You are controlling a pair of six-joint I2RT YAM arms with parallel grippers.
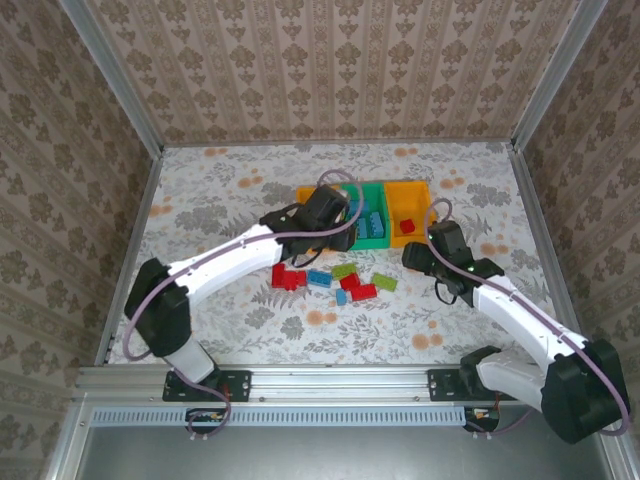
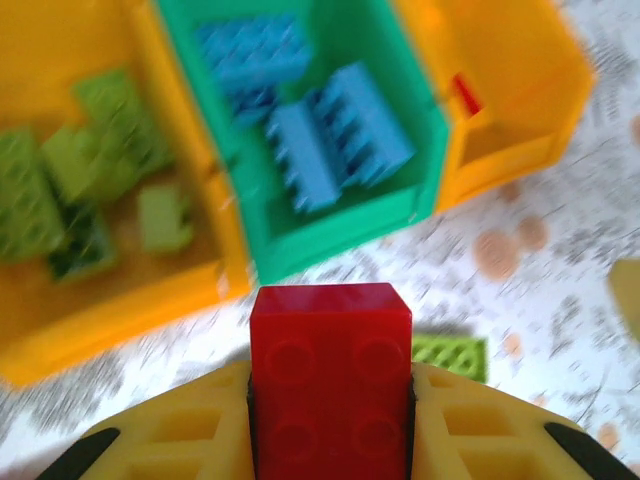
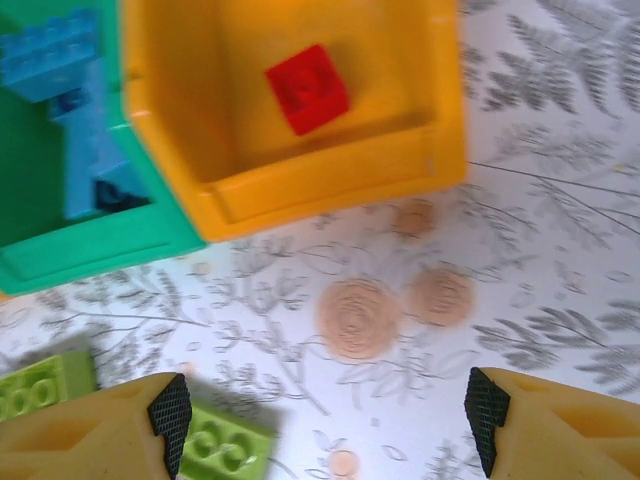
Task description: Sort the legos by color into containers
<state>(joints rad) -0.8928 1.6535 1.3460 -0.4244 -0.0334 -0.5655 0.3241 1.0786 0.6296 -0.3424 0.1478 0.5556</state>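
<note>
The flower-patterned table [image 1: 230,200] carries the row of three joined open plastic bins [image 1: 412,185], and the sorting looks partly done. The left orange bin [image 2: 110,320] holds several light green bricks [image 2: 110,150], the green middle bin [image 2: 330,245] holds blue bricks [image 2: 340,150], and the right orange bin [image 3: 330,180] holds a single small red brick [image 3: 308,88]. The left hand [image 2: 330,425] is clamped on a red studded plastic brick [image 2: 330,340], held just short of the bins' near wall; by colour I judge it belongs in the right orange bin. The right hand [image 3: 330,410] hangs with jaws wide and nothing between them, over the table just in front of that bin. Left to sort is a small cluster of loose bricks [image 1: 344,270], red, blue and light green, on the table near the bins. In the top view the left arm covers most of the left orange bin. The left wrist view is blurred, so the number of green bricks is uncertain. The right wrist view cuts off the green middle bin.
</note>
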